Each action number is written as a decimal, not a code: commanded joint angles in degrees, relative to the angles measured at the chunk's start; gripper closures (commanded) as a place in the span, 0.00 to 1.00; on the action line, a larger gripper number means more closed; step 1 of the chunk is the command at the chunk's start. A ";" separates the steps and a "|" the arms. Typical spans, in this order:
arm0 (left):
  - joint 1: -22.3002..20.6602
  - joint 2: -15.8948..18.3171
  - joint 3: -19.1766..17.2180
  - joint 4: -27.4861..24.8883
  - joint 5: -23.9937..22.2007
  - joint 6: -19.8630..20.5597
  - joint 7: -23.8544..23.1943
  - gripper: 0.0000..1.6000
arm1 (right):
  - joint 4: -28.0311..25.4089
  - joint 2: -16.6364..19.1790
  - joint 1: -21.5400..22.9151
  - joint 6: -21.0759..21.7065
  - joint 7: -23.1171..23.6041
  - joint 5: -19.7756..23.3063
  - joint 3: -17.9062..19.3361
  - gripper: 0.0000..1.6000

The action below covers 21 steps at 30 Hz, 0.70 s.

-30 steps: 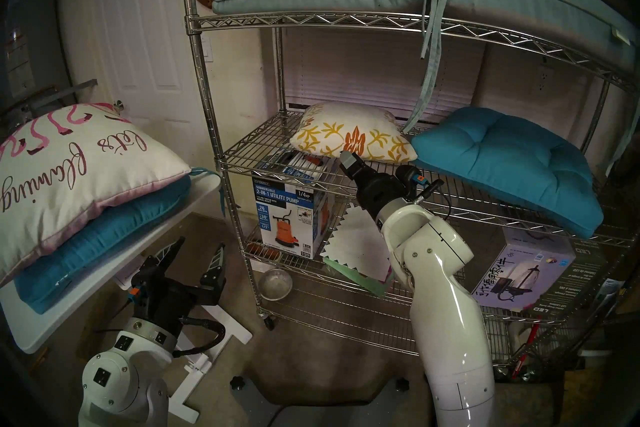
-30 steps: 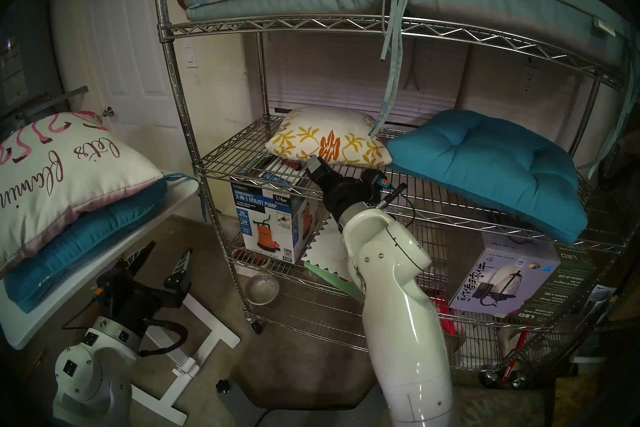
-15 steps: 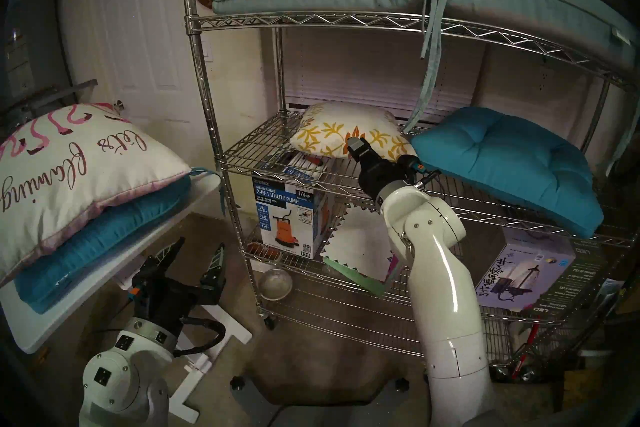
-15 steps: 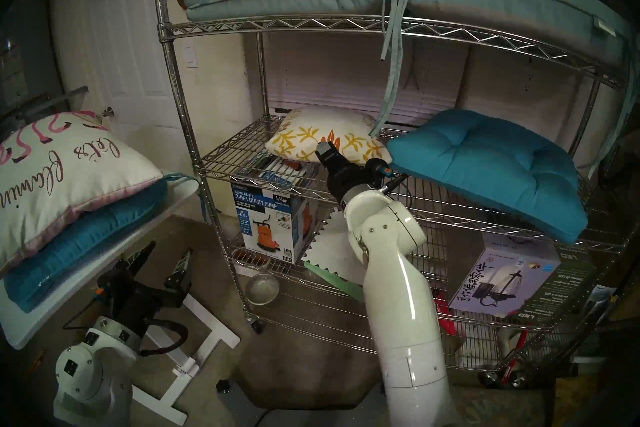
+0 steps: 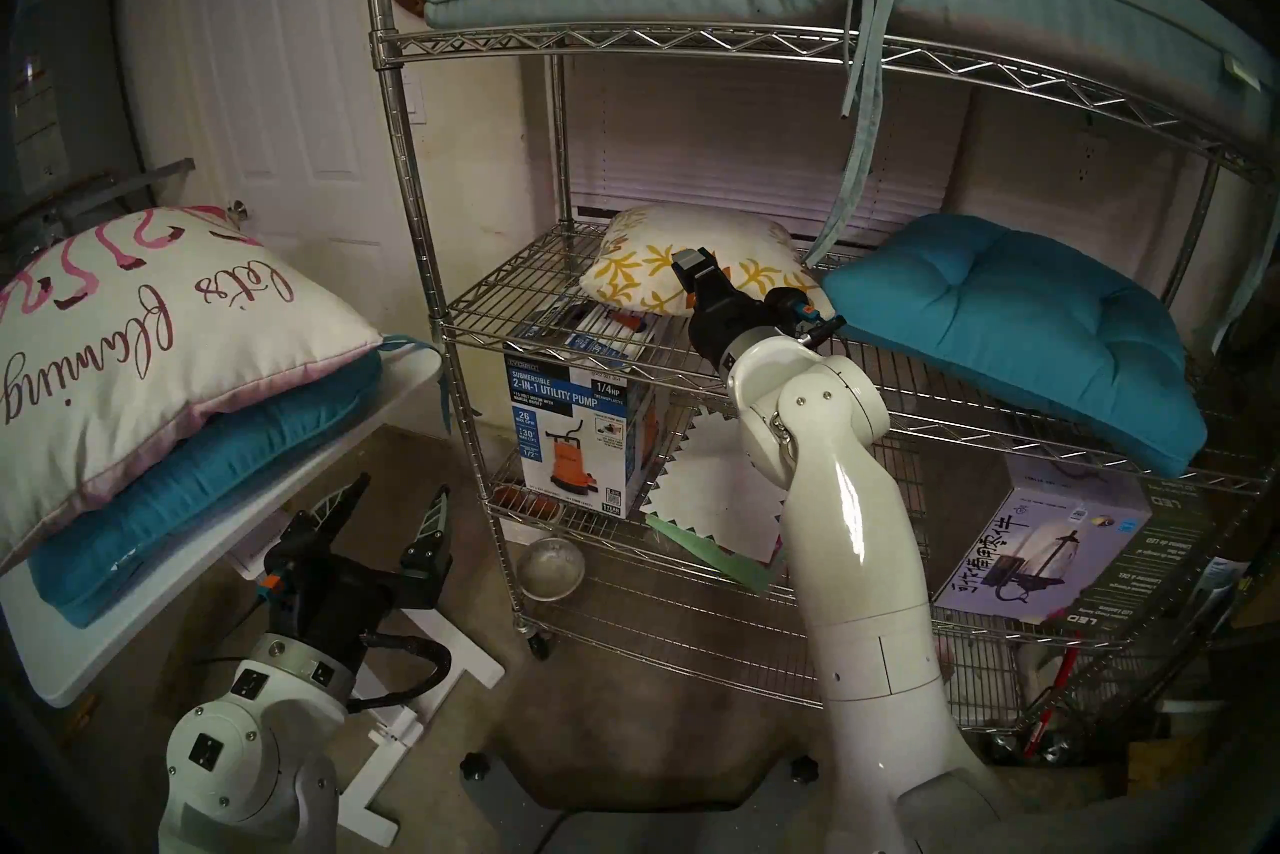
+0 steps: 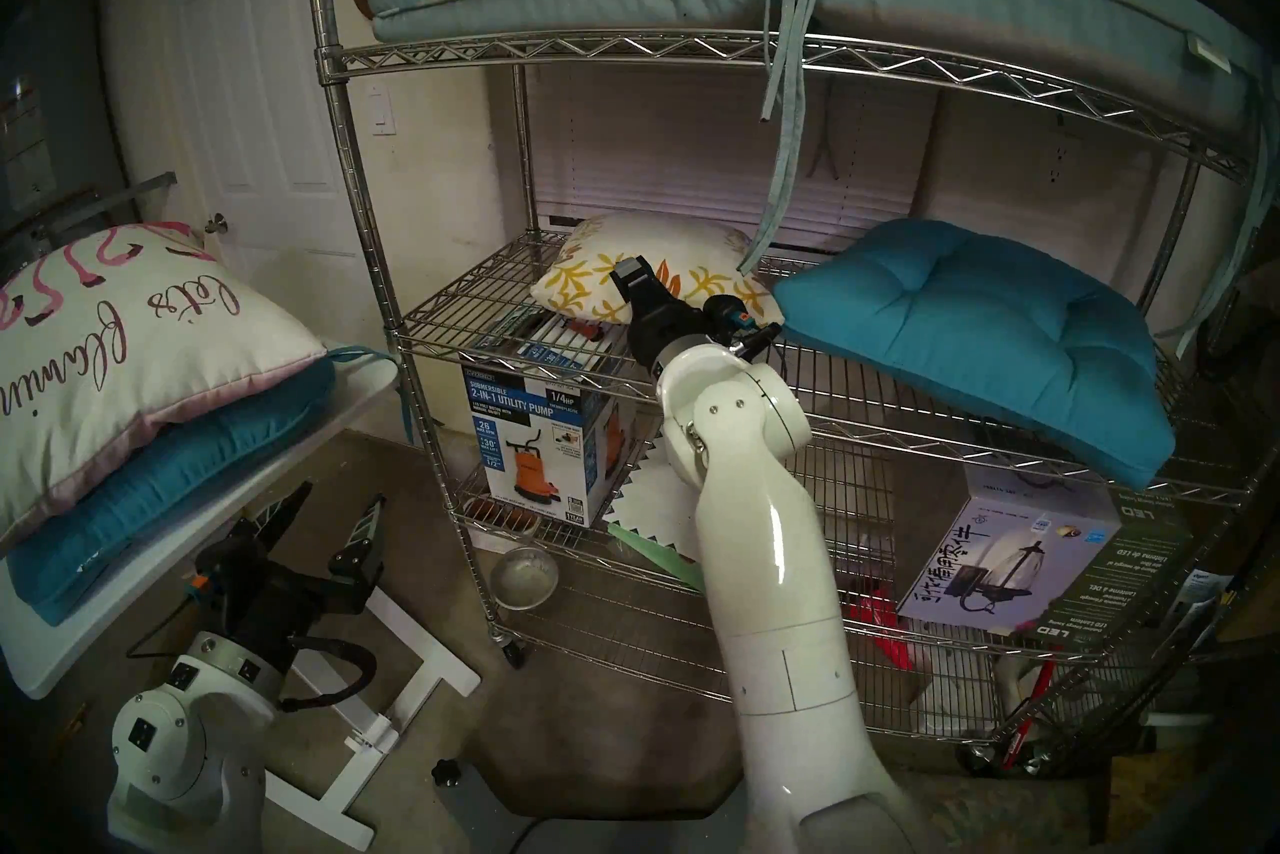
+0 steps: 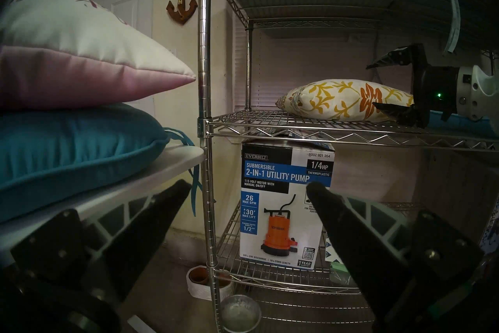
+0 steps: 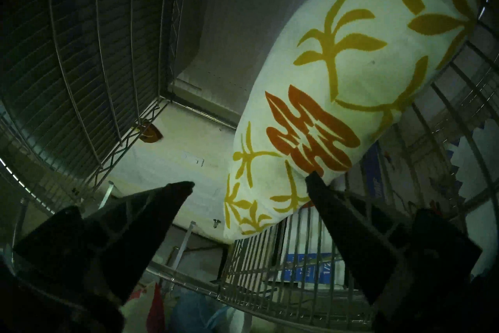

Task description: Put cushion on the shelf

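While two cushions (image 5: 159, 360) wait stacked on the white surface (image 5: 228, 561), two more already lie on the shelf (image 5: 623, 374). Right end effector (image 7: 378, 86) spread wide at the flowered cushion (image 5: 644, 270), gripping nothing. Left end effector (image 5: 395, 520) spread, empty.

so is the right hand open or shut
Open: the right hand shows its two fingers spread wide beside the floral cushion, gripping nothing.

Glossy white arm shells (image 5: 859, 527) with small silver screws and thin black seam lines. Black wrist housings, each with an orange-and-teal connector (image 5: 803, 310) and black cable. Black pointed fingers (image 7: 151, 219) on white lattice ribs.
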 commanded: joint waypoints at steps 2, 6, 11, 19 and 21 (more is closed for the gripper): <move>-0.07 0.08 0.03 -0.98 0.01 -0.23 -0.12 0.00 | 3.33 -1.10 9.99 0.84 -5.28 -4.36 -0.69 0.00; -0.10 0.08 0.03 -0.96 0.00 -0.23 -0.12 0.00 | 4.32 -0.15 12.23 1.69 -7.21 -6.88 -1.03 0.00; -0.13 0.08 0.03 -0.92 -0.01 -0.22 -0.12 0.00 | 3.87 0.29 12.57 3.12 -8.93 -9.80 -1.07 0.00; -0.09 0.09 0.03 -1.04 -0.01 -0.24 -0.15 0.00 | 5.44 1.92 16.51 7.88 -12.32 -14.97 -1.21 0.00; -0.03 0.09 0.02 -1.12 -0.01 -0.25 -0.16 0.00 | 5.87 2.18 16.24 9.09 -12.87 -16.27 -1.05 0.00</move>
